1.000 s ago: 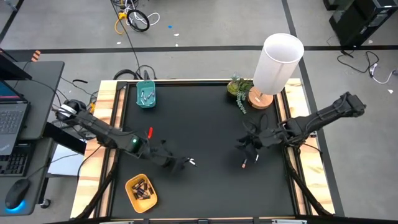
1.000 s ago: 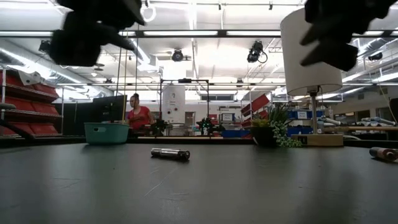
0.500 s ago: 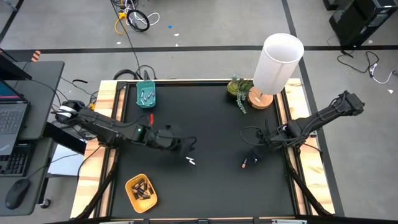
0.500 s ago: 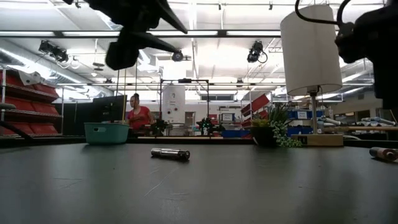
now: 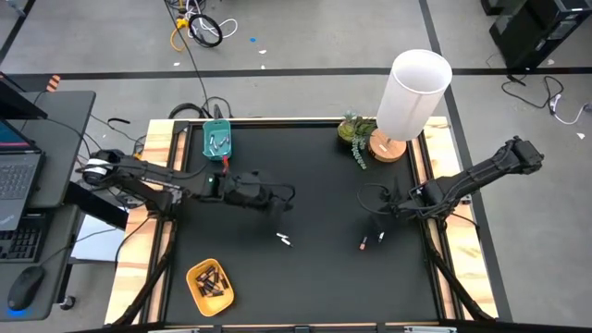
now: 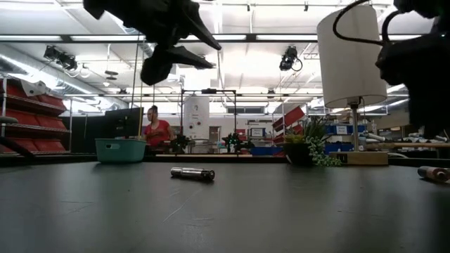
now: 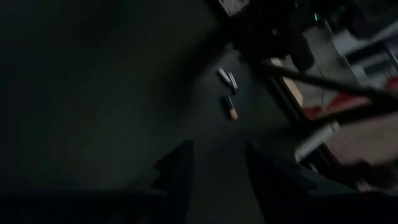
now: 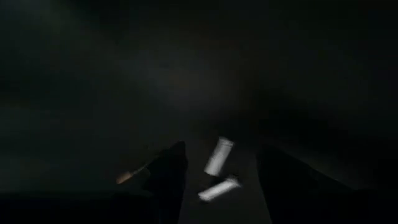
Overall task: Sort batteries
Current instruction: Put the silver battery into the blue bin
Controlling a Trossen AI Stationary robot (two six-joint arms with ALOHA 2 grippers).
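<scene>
both grippers are hanging empty-fingered above the black table while loose batteries are lying on it.

the left gripper (image 5: 277, 196) is hovering over the left-middle of the black table (image 5: 314, 277), its fingers (image 7: 177, 171) parted with nothing between them. the right gripper (image 5: 377, 205) is hovering toward the right side, its fingers (image 8: 169, 168) also spread and holding nothing. a pale silvery battery (image 5: 285, 240) is lying near the table's middle, just below the left gripper in the overhead view. a dark battery with an orange end (image 5: 363, 244) and two pale batteries (image 5: 381, 237) are sitting close together under the right gripper. the teal rectangular tray (image 5: 217, 141) at the far left corner is holding pale batteries, and the yellow oval tray (image 5: 210, 287) at the near left edge is holding dark ones. a white-shaded lamp (image 5: 413, 92) and a small plant (image 5: 354, 131) are standing at the far right corner.
</scene>
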